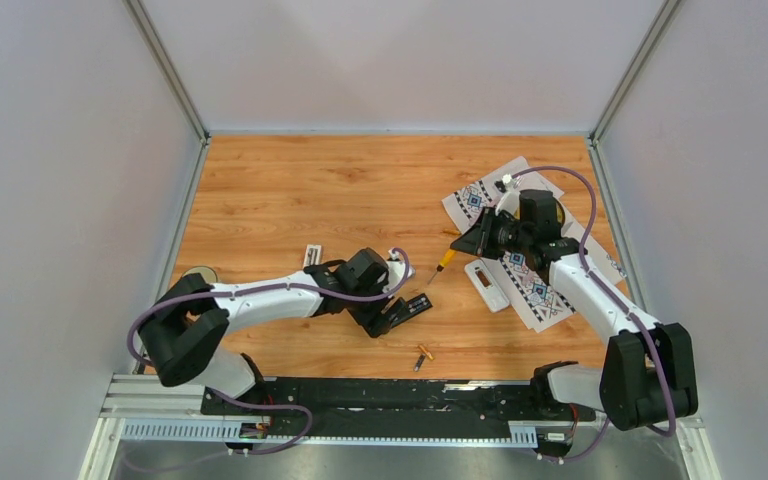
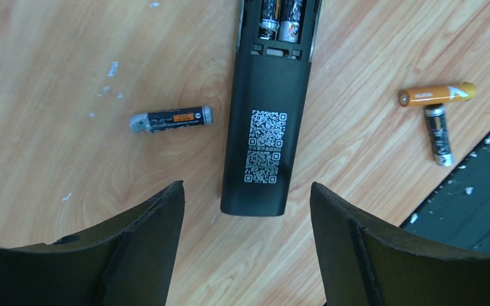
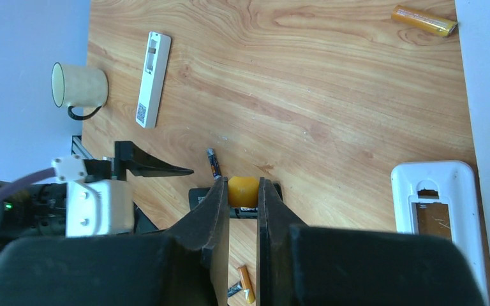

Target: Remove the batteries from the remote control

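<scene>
The black remote lies face down on the wood, its battery bay open at the far end with two batteries inside. It also shows in the top view. My left gripper is open and empty, its fingers either side of the remote's near end and above it. One dark loose battery lies left of the remote. An orange battery and a dark battery lie to its right. My right gripper is shut on the yellow-handled screwdriver, held above the table.
A white remote with its bay open lies beside the patterned cloth. A slim white remote and a mug are at the left. An orange cylinder lies apart. The black base rail runs along the near edge.
</scene>
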`<state>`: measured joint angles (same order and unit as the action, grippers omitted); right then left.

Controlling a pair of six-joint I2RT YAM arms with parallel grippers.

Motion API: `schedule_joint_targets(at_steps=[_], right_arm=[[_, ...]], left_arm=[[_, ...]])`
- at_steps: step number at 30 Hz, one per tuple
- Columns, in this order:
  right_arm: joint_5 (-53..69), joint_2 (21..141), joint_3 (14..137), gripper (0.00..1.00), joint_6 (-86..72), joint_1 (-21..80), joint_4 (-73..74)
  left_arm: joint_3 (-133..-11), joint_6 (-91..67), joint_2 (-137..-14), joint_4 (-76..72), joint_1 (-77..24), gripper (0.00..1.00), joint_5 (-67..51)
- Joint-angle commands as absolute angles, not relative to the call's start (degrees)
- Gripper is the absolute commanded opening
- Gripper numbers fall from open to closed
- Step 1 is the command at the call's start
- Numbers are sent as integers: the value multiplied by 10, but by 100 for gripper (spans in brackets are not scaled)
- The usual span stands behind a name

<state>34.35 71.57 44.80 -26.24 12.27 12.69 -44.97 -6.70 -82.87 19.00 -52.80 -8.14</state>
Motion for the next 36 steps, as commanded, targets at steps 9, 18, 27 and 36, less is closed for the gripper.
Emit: schedule_joint_targets(at_steps=[9, 18, 27, 36], right_arm=[[336, 715, 450, 0, -239, 119, 125], [304, 703, 441, 0, -230, 120, 142], [287, 694, 439, 0, -213, 140, 162], [274, 705, 429, 0, -221, 182, 156]], left_arm=[[-469, -37, -914, 163, -556, 62, -44], [-479, -45, -945, 196, -583, 42, -5], [-479, -76, -947, 211, -588, 25, -6], [-472, -91, -946, 203, -588, 25, -11]])
